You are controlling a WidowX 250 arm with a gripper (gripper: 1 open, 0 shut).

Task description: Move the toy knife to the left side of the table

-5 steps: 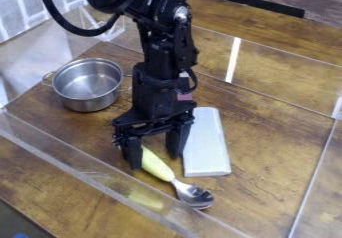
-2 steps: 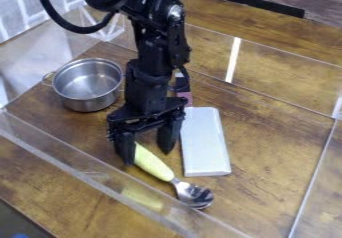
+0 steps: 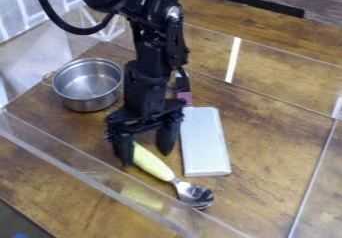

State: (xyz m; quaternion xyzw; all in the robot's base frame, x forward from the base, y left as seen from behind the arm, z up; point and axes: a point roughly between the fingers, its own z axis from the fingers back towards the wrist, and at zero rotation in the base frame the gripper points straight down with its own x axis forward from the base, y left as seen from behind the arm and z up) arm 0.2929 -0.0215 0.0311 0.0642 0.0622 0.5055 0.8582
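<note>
The arm [image 3: 150, 42] is matte black throughout, built of blocky jointed segments. A black cable [image 3: 60, 17] loops from its upper section. The gripper [image 3: 143, 140] carries two black fingers [image 3: 118, 145].

Toy knife [image 3: 205, 141]: a cleaver form with a wide, flat, light-grey rectangular blade, lying flat on the desk [image 3: 281, 102], long axis running near to far. Handle not discernible. Desk: dark brown wood-grain surface, edged by clear plastic walls. The knife sits near the surface's middle.
</note>
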